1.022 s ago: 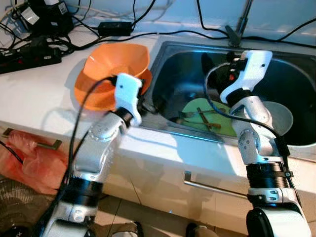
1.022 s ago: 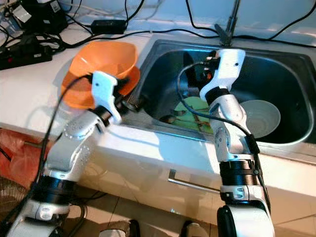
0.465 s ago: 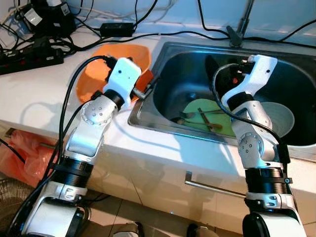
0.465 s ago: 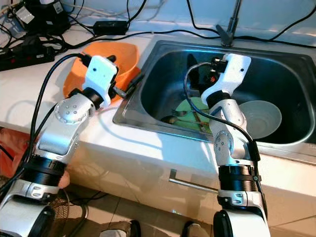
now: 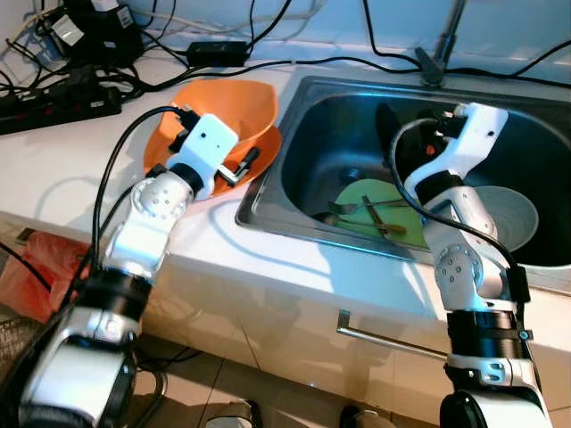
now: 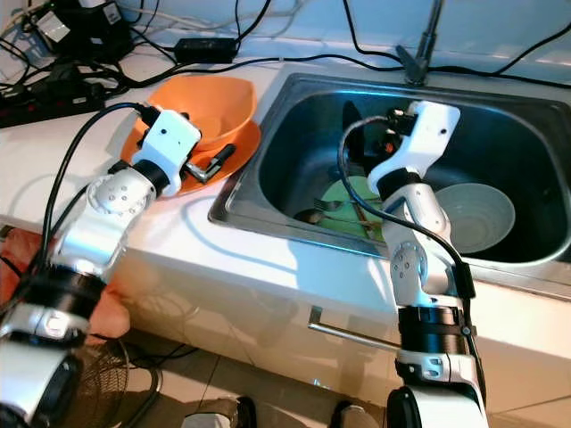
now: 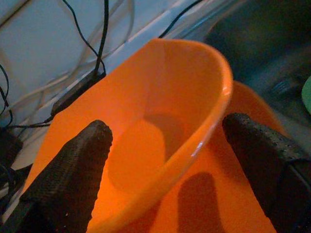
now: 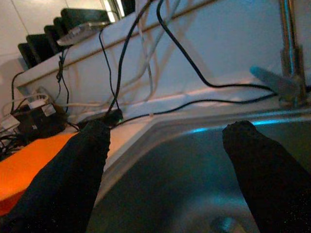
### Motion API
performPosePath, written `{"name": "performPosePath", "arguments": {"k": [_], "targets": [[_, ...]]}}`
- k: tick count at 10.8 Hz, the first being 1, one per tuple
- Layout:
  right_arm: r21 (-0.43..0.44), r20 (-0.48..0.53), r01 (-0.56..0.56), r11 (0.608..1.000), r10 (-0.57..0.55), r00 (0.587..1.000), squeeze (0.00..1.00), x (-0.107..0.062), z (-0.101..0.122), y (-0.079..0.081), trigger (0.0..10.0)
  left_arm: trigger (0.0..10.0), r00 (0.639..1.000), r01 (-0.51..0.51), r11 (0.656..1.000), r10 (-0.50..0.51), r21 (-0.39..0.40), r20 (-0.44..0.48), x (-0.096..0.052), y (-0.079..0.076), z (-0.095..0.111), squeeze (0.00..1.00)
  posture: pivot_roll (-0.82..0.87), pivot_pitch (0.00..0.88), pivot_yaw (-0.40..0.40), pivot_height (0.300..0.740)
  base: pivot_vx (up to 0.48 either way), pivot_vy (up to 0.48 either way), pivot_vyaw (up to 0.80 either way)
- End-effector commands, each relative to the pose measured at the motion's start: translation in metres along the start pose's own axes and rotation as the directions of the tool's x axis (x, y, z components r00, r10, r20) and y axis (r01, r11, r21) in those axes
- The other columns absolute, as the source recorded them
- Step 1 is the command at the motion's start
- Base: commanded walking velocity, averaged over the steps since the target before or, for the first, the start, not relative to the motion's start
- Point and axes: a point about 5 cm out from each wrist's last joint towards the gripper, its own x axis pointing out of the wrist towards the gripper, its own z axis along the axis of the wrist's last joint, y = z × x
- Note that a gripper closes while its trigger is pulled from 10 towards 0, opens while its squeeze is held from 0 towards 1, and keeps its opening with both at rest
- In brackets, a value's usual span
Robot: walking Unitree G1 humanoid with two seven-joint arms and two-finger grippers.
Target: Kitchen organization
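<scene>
Left wrist view showed the left tool (image 7: 163,160) spread open, one black finger (image 7: 73,170) over the inside of the orange bowl (image 7: 160,111) and the other outside its rim, over the orange plate (image 7: 243,102) on which the bowl sat. From the head, the bowl (image 5: 227,111) and plate sat on the white bench (image 5: 62,169) just beside the sink (image 5: 268,192), on its left, and the left tool (image 5: 243,164) hovered at the bowl's rim on the front side. No finger could be seen touching the bowl.

Inside the sink lay a green plate (image 5: 366,198) with a fork (image 5: 343,208) and chopsticks (image 5: 379,216) resting on it. Just beside it, farther from the orange bowl, stood a grey bowl (image 5: 516,207). The right tool (image 8: 165,165) was held above the sink's basin, its fingers wide apart and holding nothing, pointing toward the back corner of the sink. The tap (image 8: 290,58) rose behind the sink.

Behind the sink and the orange bowl, black cables (image 5: 294,61) trailed across the bench to a power strip (image 5: 62,96) and an adapter (image 5: 217,50), well apart from the sink.
</scene>
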Motion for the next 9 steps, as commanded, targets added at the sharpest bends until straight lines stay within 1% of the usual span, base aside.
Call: {"name": "performPosePath", "arguments": {"k": [1, 2, 3, 4, 5, 6, 9], "targets": [[0.013, 0.007, -0.002, 1.0, 0.002, 1.0, 0.0, -0.002, 0.002, 0.002, 10.0, 10.0, 1.0, 0.003, 1.0, -0.003, 0.018, 0.004, 0.002, 0.007, 0.003, 0.0, 0.07, 0.108, 0.103, 0.74, 0.0, 0.0, 0.0], [0.015, 0.006, 0.0, 1.0, 0.0, 1.0, 0.0, -0.002, 0.003, 0.002, 10.0, 10.0, 0.999, 0.026, 0.999, -0.025, 0.02, -0.023, 0.008, 0.012, 0.002, 0.0, 0.07, 0.113, 0.106, 0.74, 0.0, 0.0, 0.0], [0.016, 0.006, 0.001, 1.0, -0.001, 1.0, 0.0, -0.002, 0.003, 0.002, 10.0, 10.0, 0.997, 0.062, 0.998, -0.061, 0.029, -0.04, 0.01, 0.012, 0.001, 0.0, 0.07, 0.114, 0.106, 0.74, 0.0, 0.0, 0.0], [0.016, 0.007, 0.003, 1.0, -0.004, 1.0, 0.0, -0.003, 0.004, 0.002, 10.0, 4.7, 0.989, 0.135, 0.99, -0.132, 0.047, -0.069, 0.012, 0.01, -0.002, 0.0, 0.06, 0.118, 0.111, 0.74, 0.0, 0.0, 0.0], [0.018, 0.006, 0.009, 1.0, -0.009, 1.0, 0.0, -0.004, 0.004, 0.001, 10.0, 0.0, 0.981, 0.176, 0.984, -0.173, 0.034, -0.086, 0.013, 0.009, -0.004, 0.0, 0.06, 0.12, 0.111, 0.74, 0.0, 0.0, 0.0], [0.02, 0.005, 0.016, 1.0, -0.016, 1.0, 0.0, -0.006, 0.004, 0.0, 10.0, 0.0, 0.972, 0.214, 0.977, -0.212, 0.011, -0.101, 0.014, 0.009, -0.007, 0.0, 0.05, 0.122, 0.114, 0.74, 0.0, 0.0, 0.0], [0.019, 0.003, 0.022, 1.0, -0.022, 1.0, 0.0, -0.006, 0.005, -0.001, 10.0, 0.0, 0.967, 0.226, 0.974, -0.227, -0.023, -0.117, 0.013, 0.012, -0.013, 0.0, 0.06, 0.122, 0.107, 0.74, 0.0, 0.0, 0.0]]}}
